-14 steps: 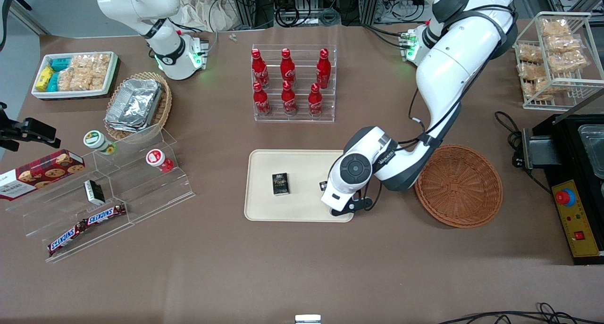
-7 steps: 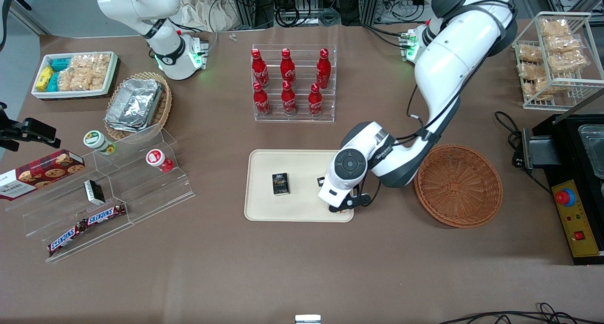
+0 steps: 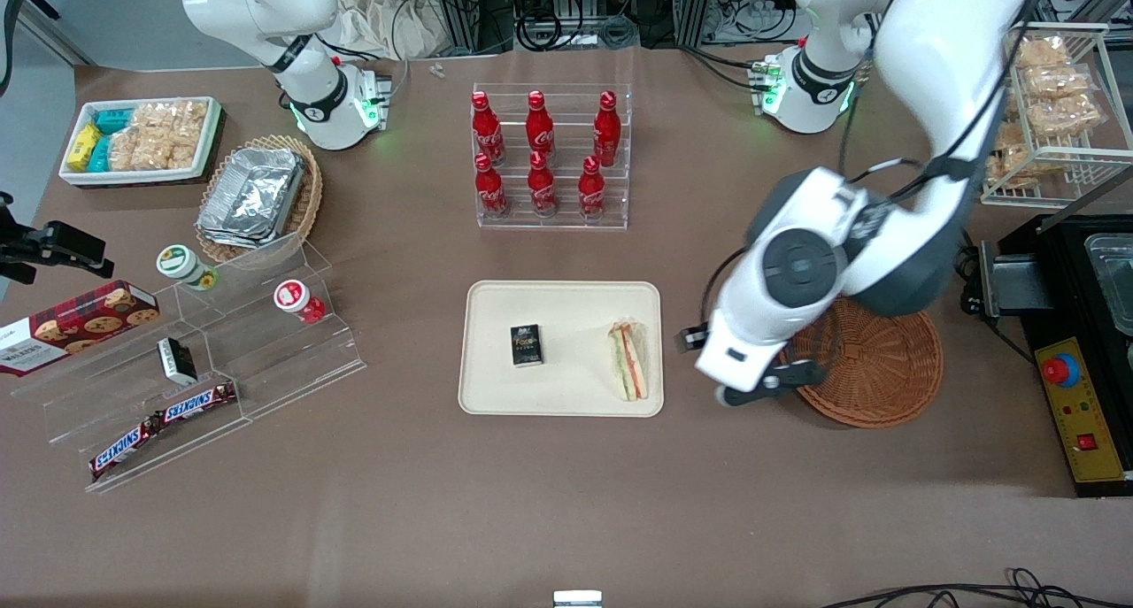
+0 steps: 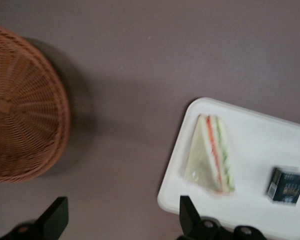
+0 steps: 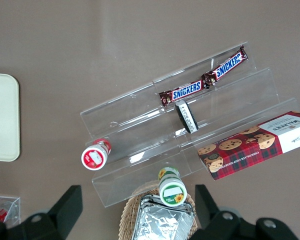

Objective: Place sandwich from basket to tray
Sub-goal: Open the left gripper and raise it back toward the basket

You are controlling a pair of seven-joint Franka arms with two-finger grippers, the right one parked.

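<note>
The sandwich (image 3: 628, 360) lies flat on the cream tray (image 3: 549, 391), at the tray end nearest the basket, with its orange-red and green layers showing. It also shows in the left wrist view (image 4: 210, 152) on the tray (image 4: 255, 135). The reddish-brown wicker basket (image 3: 872, 369) is empty; it also shows in the wrist view (image 4: 20, 115). My left gripper (image 4: 122, 220) is open and empty. It hangs raised over the bare table between the tray and the basket (image 3: 748, 387), apart from the sandwich.
A small black box (image 3: 525, 344) lies on the tray. A rack of red cola bottles (image 3: 551, 157) stands farther from the front camera. A clear acrylic stand (image 3: 204, 351) is toward the parked arm's end. A black machine (image 3: 1080, 325) stands beside the basket.
The gripper was low over the tray's end, covering the sandwich. It has let go, risen and moved toward the basket. The sandwich now lies uncovered on the tray.
</note>
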